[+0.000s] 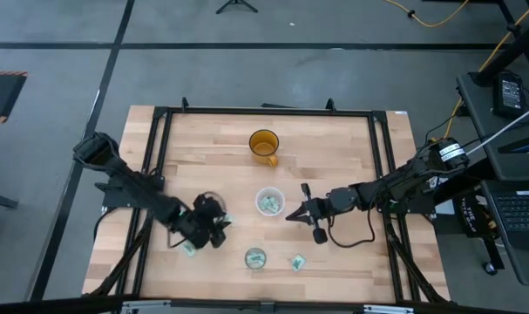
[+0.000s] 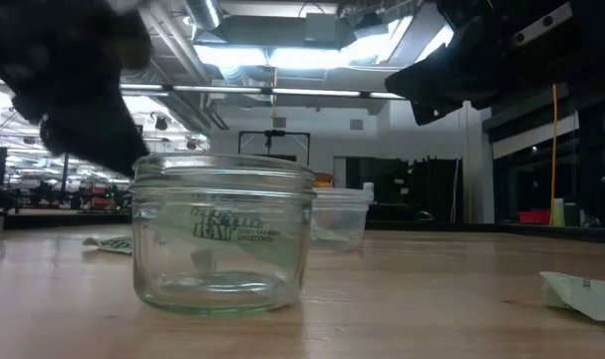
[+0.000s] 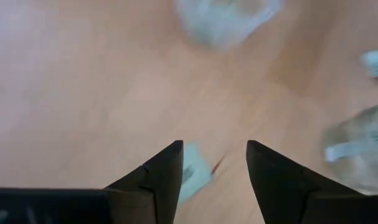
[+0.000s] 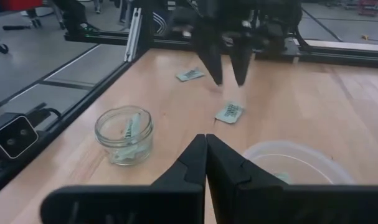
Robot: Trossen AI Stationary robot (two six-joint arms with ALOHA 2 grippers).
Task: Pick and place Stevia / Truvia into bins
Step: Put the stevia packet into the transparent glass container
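My left gripper (image 1: 220, 221) is open just above a green and white sachet (image 3: 192, 172) that lies flat on the table; the right wrist view shows its fingertips (image 4: 229, 79) on either side above that sachet (image 4: 229, 112), apart from it. Other sachets lie at the near left (image 1: 188, 249) and near the middle (image 1: 296, 261). The small greenish glass jar (image 1: 255, 258) and the wider whitish bin (image 1: 269, 202) each hold sachets. My right gripper (image 1: 289, 215) is shut and empty, just right of the wider bin.
An orange translucent cup (image 1: 264, 144) stands toward the far middle of the table. A black frame (image 1: 159, 157) borders the table's sides and far edge. The jar stands close to the near edge, between two loose sachets.
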